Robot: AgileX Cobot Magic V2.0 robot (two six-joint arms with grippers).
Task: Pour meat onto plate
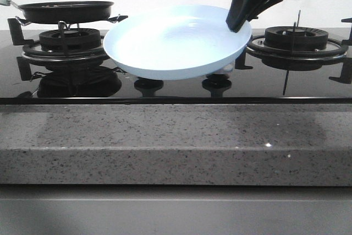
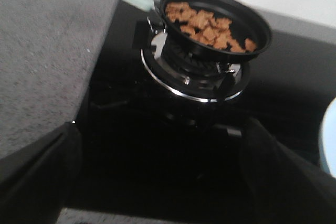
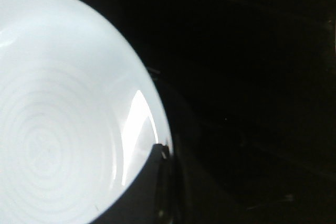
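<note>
The right gripper was clamped on the rim of the pale-blue plate, which tilted above the black glass hob with nothing in it. The left gripper had its fingers spread apart, holding nothing. Well beyond them sat the frying pan on its burner (mint handle pointing away), with the meat heaped inside.

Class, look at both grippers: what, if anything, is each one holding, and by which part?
The right gripper holds the plate by its right rim, lifted above the stove. The left gripper is open and holds nothing.
</note>
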